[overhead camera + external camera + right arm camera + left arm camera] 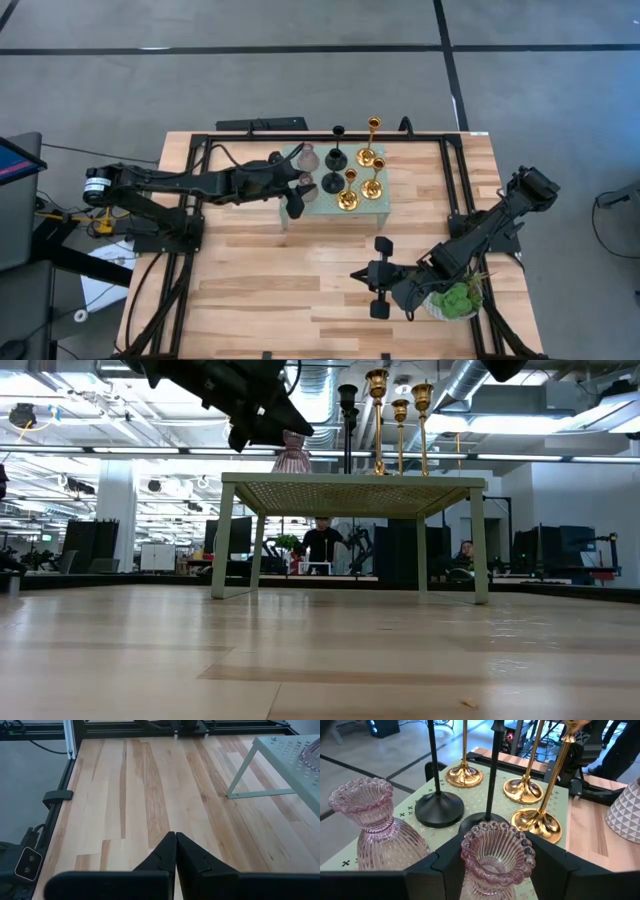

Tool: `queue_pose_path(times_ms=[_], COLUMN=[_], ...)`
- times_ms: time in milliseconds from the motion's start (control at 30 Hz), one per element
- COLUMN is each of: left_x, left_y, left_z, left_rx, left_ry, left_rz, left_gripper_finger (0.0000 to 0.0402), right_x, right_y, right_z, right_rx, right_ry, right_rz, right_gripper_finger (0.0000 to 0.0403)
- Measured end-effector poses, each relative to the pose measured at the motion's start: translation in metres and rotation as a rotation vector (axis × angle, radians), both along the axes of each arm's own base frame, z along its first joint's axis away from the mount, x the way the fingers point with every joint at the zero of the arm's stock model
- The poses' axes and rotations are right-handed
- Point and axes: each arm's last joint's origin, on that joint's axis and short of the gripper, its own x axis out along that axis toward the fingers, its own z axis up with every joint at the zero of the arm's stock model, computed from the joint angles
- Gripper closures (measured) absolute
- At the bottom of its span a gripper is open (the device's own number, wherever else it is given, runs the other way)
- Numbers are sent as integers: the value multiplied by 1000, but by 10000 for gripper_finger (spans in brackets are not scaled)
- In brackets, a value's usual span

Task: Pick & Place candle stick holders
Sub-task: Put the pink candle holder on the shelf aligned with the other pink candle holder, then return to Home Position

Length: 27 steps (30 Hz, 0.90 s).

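A small pale-green stand [318,208] at the table's far middle carries seven candle stick holders: three gold [372,185], two black [333,180] and two pink ribbed glass ones. My left gripper [297,195] is at the stand's left end, part open around the nearer pink holder [497,862]. The other pink holder [370,820] stands free on its base beside it. My right gripper [175,837] is shut and empty, well above the bare wood at the near right. My left gripper has the pink holder between its two open fingers [447,867], at the ribbed body just below the beaded rim [470,865]. It comes slanting down from the table's left. The holder is upright, its base [292,468] at the stand's top; it is not yet lifted.
A green plant in a white pot [458,298] sits at the near right, beside my right arm. The black and gold holders [525,787] stand close beyond the one between my left fingers. Bare wood lies in front of the stand [350,495]. People and desks show in the room behind.
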Motion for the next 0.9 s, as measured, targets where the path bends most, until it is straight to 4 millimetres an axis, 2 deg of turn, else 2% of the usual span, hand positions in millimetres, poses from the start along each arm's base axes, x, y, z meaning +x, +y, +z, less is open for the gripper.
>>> queue_pose_path(times_ms=[433, 900], left_x=[0, -5], left_y=[0, 0], left_z=[0, 4], left_rx=[4, 6], left_ry=[0, -9], left_rz=[1, 0], left_gripper_finger=[212, 133], right_x=[0, 0], right_y=[0, 0], right_z=[0, 0], right_rx=[0, 0], right_ry=[0, 1], right_rz=[0, 0], right_gripper_finger=[403, 403])
